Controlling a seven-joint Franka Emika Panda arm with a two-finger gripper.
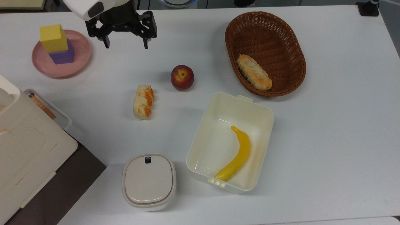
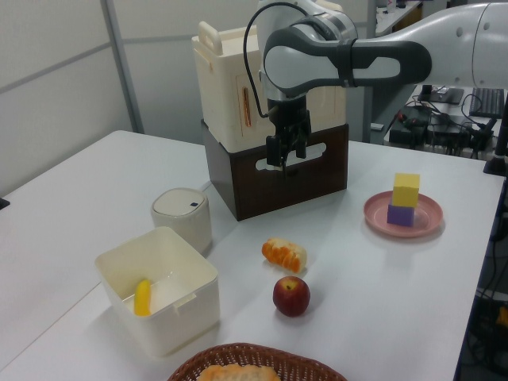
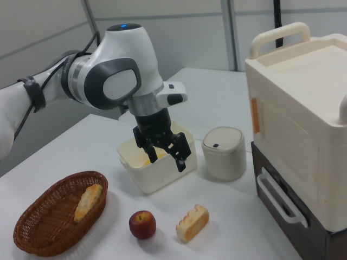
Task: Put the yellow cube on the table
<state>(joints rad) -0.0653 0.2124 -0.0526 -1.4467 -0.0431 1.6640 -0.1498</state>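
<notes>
Claw (image 1: 125, 45) hangs above the bench (image 1: 328, 125), fingers spread, empty. Yellow cube (image 1: 53, 38) sits atop purple cube (image 1: 62, 55) on pink plate (image 1: 79, 62), beyond. Approach from above, pinch flat sides, lift straight to spare the lower block.

Woven wicker basket (image 1: 265, 53); matt yellow cube (image 1: 53, 38).

We see the black two-finger gripper (image 3: 167, 159) hanging spread apart above the white table (image 3: 65, 149), red apple (image 3: 142, 224) and orange-striped bread roll (image 3: 192, 222) below it.
</notes>
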